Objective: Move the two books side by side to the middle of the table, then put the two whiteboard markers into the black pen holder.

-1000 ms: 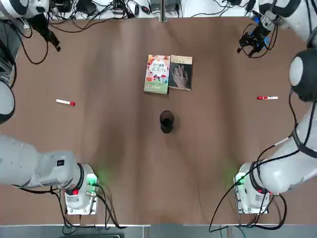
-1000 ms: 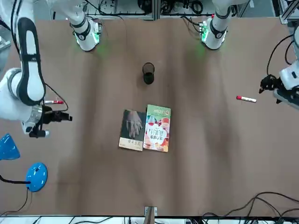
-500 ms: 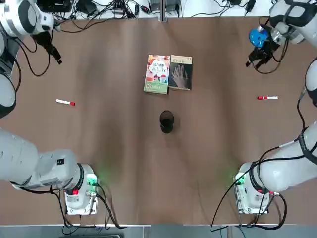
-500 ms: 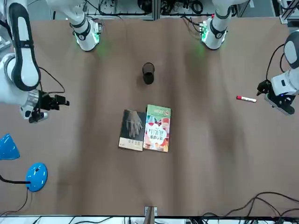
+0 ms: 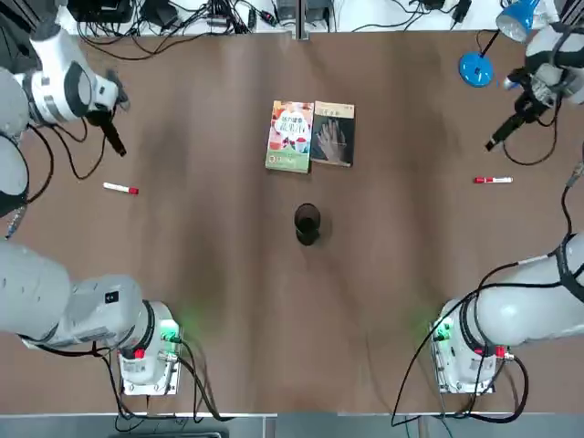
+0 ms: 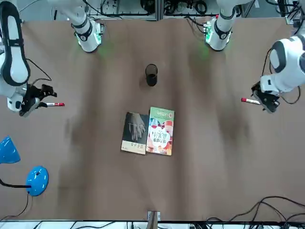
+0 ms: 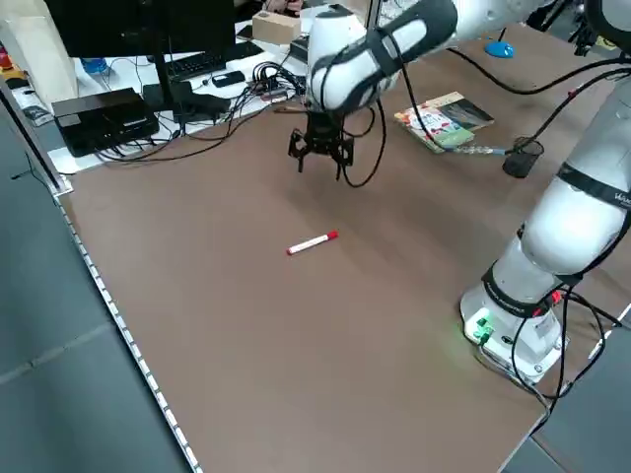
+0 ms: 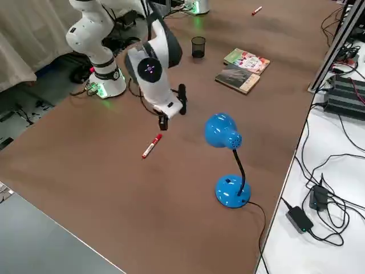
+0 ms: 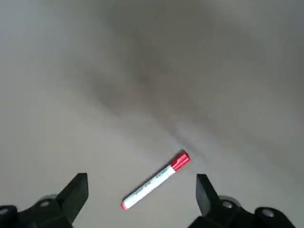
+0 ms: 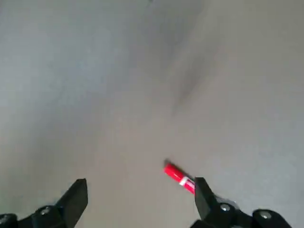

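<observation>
Since the two books (image 5: 310, 135) already sit side by side mid-table, I'd say it's marker time. Left gripper (image 5: 117, 146), fingers spread and empty, hangs at 11 o'clock from its red-capped white marker (image 5: 120, 189). Black pen holder (image 5: 307, 224) stands at 6 o'clock from the books. Right gripper (image 5: 494, 143), also spread, hangs at 12 o'clock from the other marker (image 5: 493, 180). Both probably need to drop and pinch.

My table (image 5: 210, 274) is matt brown, smooth. Both books (image 5: 310, 135) show glossy paper covers. Markers (image 9: 156, 181) look like smooth white plastic, red caps. My gripper fingers (image 9: 76, 192) are matt black plastic.
</observation>
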`<action>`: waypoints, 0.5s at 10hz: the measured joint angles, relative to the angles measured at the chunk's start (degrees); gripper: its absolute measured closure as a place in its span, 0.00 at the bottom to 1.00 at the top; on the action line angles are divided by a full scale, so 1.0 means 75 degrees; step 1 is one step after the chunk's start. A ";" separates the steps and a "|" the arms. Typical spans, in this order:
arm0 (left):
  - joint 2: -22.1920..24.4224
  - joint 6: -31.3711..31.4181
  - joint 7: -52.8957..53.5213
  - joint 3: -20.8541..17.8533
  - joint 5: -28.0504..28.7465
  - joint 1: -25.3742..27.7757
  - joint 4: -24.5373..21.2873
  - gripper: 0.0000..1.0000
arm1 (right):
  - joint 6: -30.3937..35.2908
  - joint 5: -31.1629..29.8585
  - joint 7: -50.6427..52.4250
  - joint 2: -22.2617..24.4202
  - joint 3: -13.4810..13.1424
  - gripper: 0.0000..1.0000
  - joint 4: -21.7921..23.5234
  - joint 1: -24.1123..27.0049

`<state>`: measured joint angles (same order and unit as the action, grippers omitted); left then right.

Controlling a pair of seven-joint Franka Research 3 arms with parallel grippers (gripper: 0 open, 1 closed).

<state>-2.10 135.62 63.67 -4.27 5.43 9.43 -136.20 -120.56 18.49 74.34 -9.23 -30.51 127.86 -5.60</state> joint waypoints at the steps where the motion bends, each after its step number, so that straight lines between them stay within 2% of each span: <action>1: -0.0114 0.0028 0.0154 -0.0001 0.0076 0.0001 -0.0077 0.01 | -0.0307 -0.0003 0.1040 0.0000 -0.0003 0.01 0.0250 0.0198; 3: -0.0537 0.0359 0.0444 -0.0031 0.0149 0.0007 -0.0166 0.04 | -0.0634 -0.0022 0.2093 0.0001 0.0002 0.01 0.0644 0.0348; 5: -0.0925 0.1407 0.1412 -0.0420 0.0166 0.0043 -0.0576 0.05 | -0.0884 -0.0042 0.2779 0.0000 0.0005 0.00 0.1012 0.0488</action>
<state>-9.04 146.17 74.26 -7.42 6.68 9.75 -140.53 -127.19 18.18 95.18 -9.23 -30.47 135.45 -1.95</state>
